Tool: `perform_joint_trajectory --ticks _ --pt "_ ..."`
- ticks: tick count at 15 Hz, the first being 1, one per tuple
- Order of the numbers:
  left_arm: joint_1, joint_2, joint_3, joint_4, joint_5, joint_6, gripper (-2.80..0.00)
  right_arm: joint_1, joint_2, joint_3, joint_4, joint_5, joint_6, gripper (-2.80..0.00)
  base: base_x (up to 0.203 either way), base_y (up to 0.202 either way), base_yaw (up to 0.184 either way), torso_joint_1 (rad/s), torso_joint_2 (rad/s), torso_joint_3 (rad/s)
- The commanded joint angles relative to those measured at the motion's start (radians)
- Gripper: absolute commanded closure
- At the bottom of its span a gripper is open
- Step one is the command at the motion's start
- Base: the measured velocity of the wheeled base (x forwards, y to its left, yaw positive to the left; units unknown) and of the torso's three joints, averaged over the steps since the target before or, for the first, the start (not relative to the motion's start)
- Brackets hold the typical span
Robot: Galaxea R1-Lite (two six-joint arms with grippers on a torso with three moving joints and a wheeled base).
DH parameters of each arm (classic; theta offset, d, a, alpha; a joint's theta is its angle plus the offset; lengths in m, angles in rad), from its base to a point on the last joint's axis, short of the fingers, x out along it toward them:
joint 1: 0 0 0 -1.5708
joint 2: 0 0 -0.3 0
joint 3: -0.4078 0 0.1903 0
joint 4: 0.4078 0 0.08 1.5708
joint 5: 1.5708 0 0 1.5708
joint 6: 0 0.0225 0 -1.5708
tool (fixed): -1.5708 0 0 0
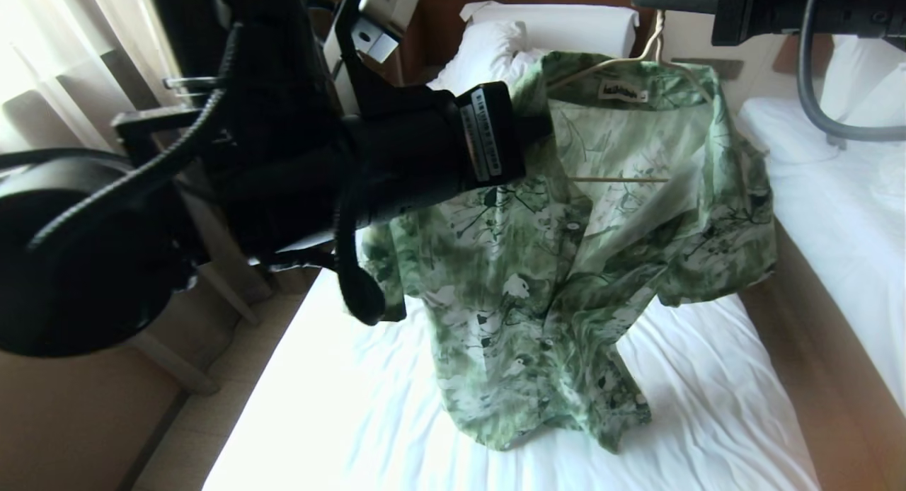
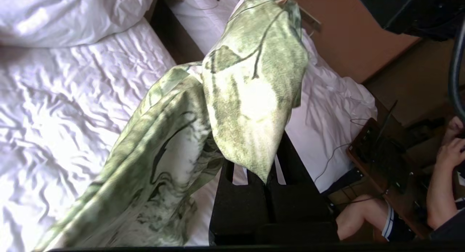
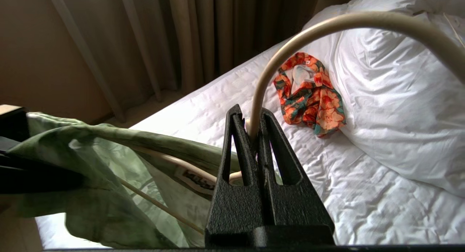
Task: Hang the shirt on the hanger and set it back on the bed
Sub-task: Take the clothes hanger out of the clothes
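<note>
Head view: shirt draped on hanger, hanging above bed, hem touching sheets. Right gripper fingers clamped on hanger hook above collar; left gripper fingers pinched together on shirt's collar edge, beside hanger's shoulder.

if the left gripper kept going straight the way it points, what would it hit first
The left gripper, shut on the shirt, is already in the fabric, so more shirt comes first. Beyond that, probably the second bed's white sheet, though depth is unclear.
</note>
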Motion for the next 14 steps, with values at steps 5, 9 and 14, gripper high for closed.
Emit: perform_joint_trajectory --ticks 5,9,14 --pt "0.009 -0.190 0.091 0.153 0.065 0.009 0.00 0.003 0.005 0.000 0.004 -0.044 -0.018 0.00 0.000 0.000 0.000 0.000 0.00 0.000" --pt "0.039 -0.269 0.116 0.225 0.067 0.019 0.00 0.006 0.002 0.003 0.010 -0.069 -0.023 0.00 0.000 0.000 0.000 0.000 0.00 0.000" --pt "0.093 -0.321 0.137 0.277 0.067 0.021 0.00 0.023 -0.002 0.003 0.032 -0.099 -0.037 0.00 0.000 0.000 0.000 0.000 0.00 0.000"
